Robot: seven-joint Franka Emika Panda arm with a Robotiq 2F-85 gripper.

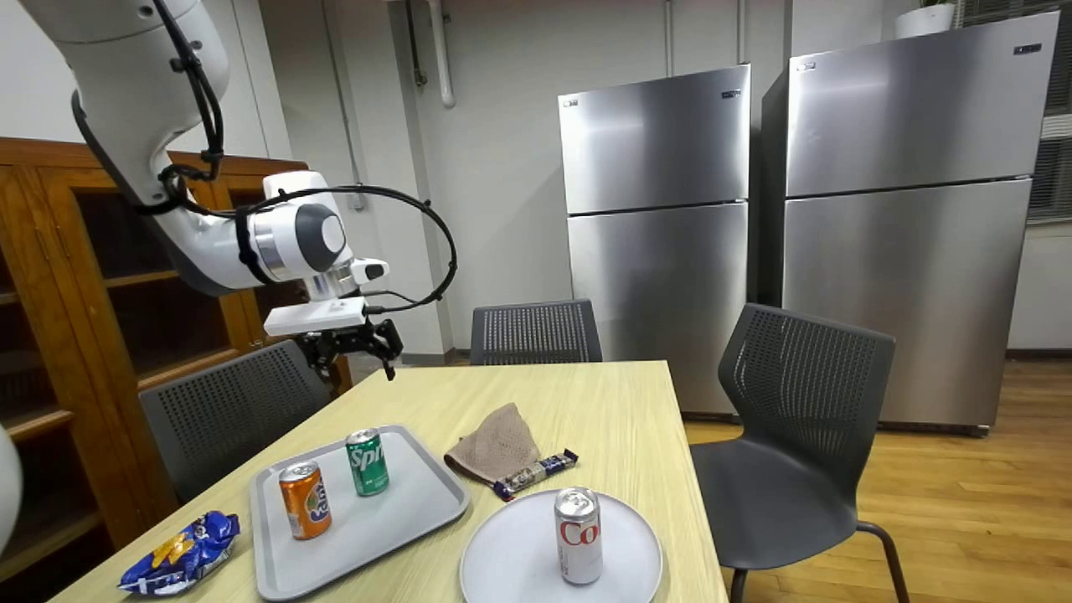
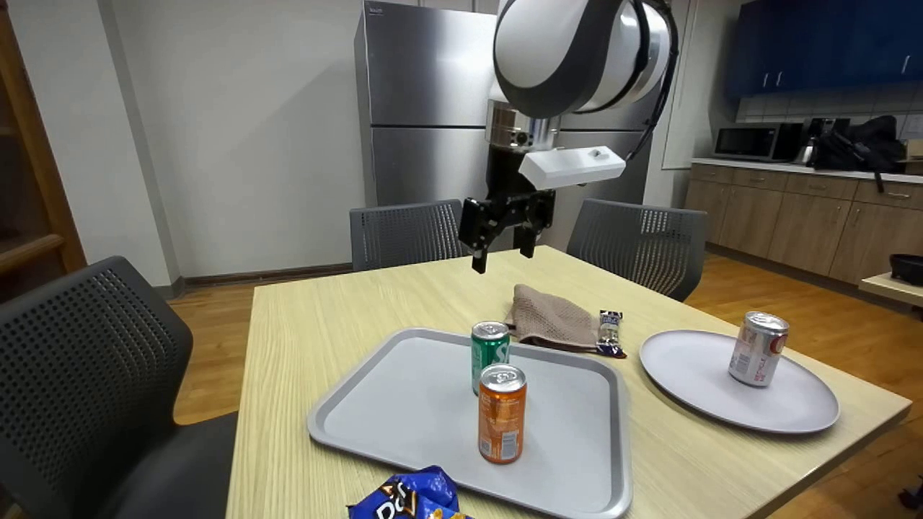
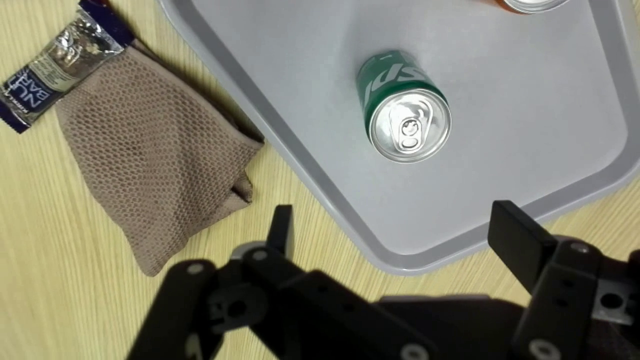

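Green can (image 3: 405,112), one: upright on the tray (image 2: 404,396), white lettering on the side; below the gripper (image 2: 503,257) and well apart from it.

Gripper, one, black: jaws spread wide, pointing down, raised over the table (image 1: 620,410).

Tray, one, grey: rounded corners, raised rim, flat on the table; one corner shows between the jaws in the wrist view.

Orange can (image 2: 502,418), one: upright on the tray, near the green can but apart from it.

Cloth (image 3: 155,150), one, brown mesh: rumpled, lying on the table just beside the tray.

Bar (image 3: 65,65), one, wrapped, marked "NUT BAR": lying against the cloth's edge.

Bag (image 1: 186,553), one, blue: lying on the table, across the tray from the cloth.

Plate (image 1: 507,553), one, round, pale: on the table, near the tray.

Silver can (image 1: 578,536), one, red lettering: upright on the plate.

Chairs (image 1: 779,502), dark grey, perforated backs: around the table.

Fridges (image 1: 657,276), two, steel: side by side, behind the chairs.

Blue cupboards (image 2: 815,47), in an exterior view: above a microwave (image 2: 746,142).
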